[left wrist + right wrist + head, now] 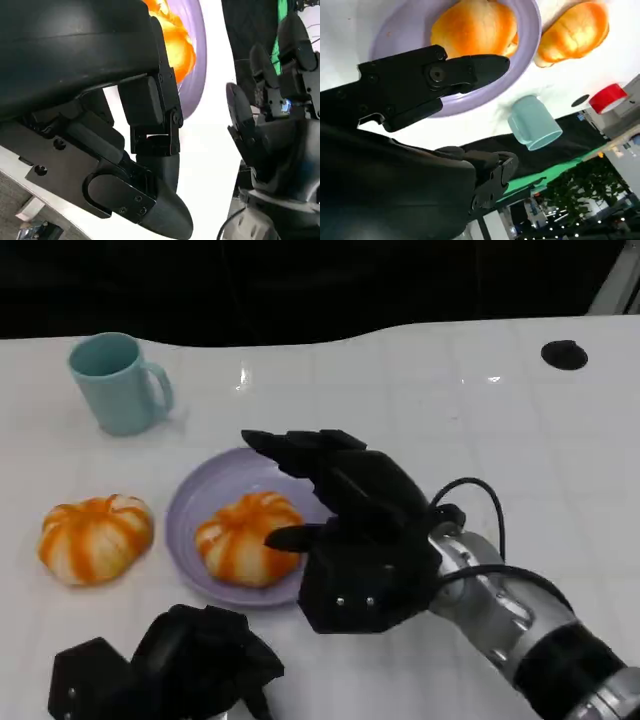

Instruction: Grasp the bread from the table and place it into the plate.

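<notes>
The right hand point(355, 540) is hovering over the right side of the plate point(195, 502) with its fingers point(300, 452) spread apart and reaching toward the far left, gripping nothing; one lower finger is pointing at the bread point(248, 538) and coming just beside it, though whether it is touching cannot be told. In the right wrist view that finger point(470, 70) is lying across the plate's rim point(530, 45) just short of the bread point(472, 27). The bread is sitting in the lavender plate, a round, pumpkin-shaped bun, glossy orange with pale cream stripes running down from its top. The left hand point(190, 665) is hovering low at the near left edge of the white table point(450, 420), its fingers curled inward around nothing. A second bun point(95, 537) of the same look is lying on the table left of the plate, apart from it. A pale teal mug point(118, 382) is standing upright at the far left
</notes>
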You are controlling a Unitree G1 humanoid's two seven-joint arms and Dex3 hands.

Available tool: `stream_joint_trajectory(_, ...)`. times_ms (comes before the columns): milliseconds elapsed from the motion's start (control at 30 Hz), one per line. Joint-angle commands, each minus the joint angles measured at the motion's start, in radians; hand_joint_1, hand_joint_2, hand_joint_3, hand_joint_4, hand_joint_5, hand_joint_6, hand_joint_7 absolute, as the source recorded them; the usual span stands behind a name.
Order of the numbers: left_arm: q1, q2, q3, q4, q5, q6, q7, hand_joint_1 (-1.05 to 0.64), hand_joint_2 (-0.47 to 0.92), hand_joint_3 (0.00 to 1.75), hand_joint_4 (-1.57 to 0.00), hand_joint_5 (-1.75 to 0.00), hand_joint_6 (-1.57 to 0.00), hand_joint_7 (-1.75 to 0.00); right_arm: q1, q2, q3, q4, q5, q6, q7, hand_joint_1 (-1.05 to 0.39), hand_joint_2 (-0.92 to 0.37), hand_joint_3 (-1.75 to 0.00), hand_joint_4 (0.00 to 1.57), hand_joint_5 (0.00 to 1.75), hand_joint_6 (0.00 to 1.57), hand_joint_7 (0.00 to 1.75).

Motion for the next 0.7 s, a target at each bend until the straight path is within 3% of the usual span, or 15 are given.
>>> stream_joint_trajectory(33, -0.002, 0.009, 0.006, 0.001, -0.001, -0.001, 0.009, -1.05, 0.81, 0.0, -1.47, -0.97, -1.57, -0.5, 0.075, -0.051, -0.026, -0.132, 0.032, 0.008, 0.047, -0.7, -0.92, -0.27, 0.0, 0.36, 0.19, 0.02)
stream_joint_trajectory(300, -0.005, 0.009, 0.006, 0.002, 0.003, 0.003, 0.013, -1.05, 0.8, 0.0, -1.47, -0.97, -1.57, -0.5, 0.2, -0.125, -0.075, -0.289, 0.112, -0.058, 0.1, -0.61, -0.92, -0.25, 0.02, 0.53, 0.26, 0.05)
stream_joint_trajectory(633, -0.009, 0.006, 0.003, 0.007, 0.01, 0.001, 0.019, -1.05, 0.8, 0.0, -1.48, -0.96, -1.57, -0.52, 0.341, -0.167, -0.16, -0.362, 0.23, -0.191, 0.101, -0.41, -0.92, -0.16, 0.22, 0.71, 0.48, 0.14)
stream_joint_trajectory(700, -0.009, 0.005, 0.002, 0.006, 0.01, 0.0, 0.021, -1.05, 0.81, 0.0, -1.48, -0.96, -1.57, -0.52, 0.366, -0.166, -0.183, -0.355, 0.252, -0.235, 0.086, -0.36, -0.92, -0.14, 0.35, 0.96, 0.65, 0.24)
